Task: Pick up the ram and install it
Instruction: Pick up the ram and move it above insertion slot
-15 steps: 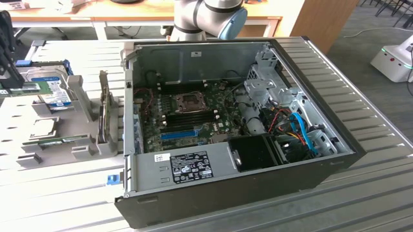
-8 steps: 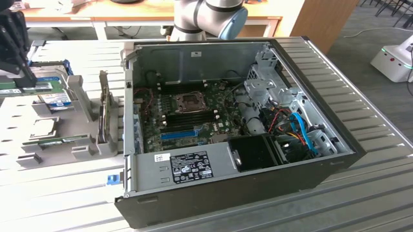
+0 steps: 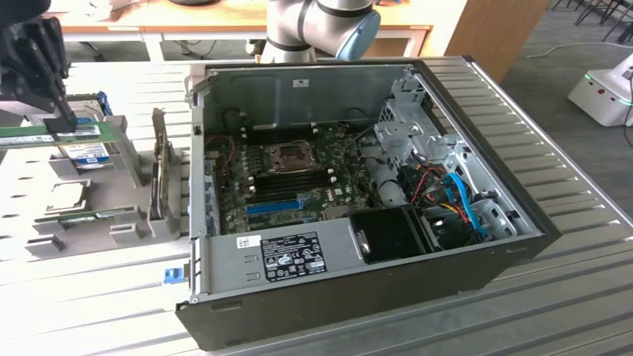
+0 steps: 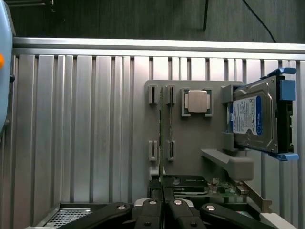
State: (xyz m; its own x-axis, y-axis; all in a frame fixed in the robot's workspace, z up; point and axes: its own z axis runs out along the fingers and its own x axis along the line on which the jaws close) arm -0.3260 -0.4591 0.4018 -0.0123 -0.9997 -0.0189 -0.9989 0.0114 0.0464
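One ram (image 3: 30,137) is pinched by gripper (image 3: 64,124), held at exterior view's left of PC case (image 3: 327,311); pick judged done, install pending; precise alignment w/ mobo slot (image 3: 287,172) prob. req'd.

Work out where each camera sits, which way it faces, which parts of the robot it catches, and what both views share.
Exterior view: off the arm, high up, looking down into the open computer case on the slatted table; it catches an arm joint and the gripper shut on the ram.
Wrist view: on the wrist, looking past the gripper's fingers onto the grey parts holder.
Shared: gripper, ram, parts holder, hard drive, table.
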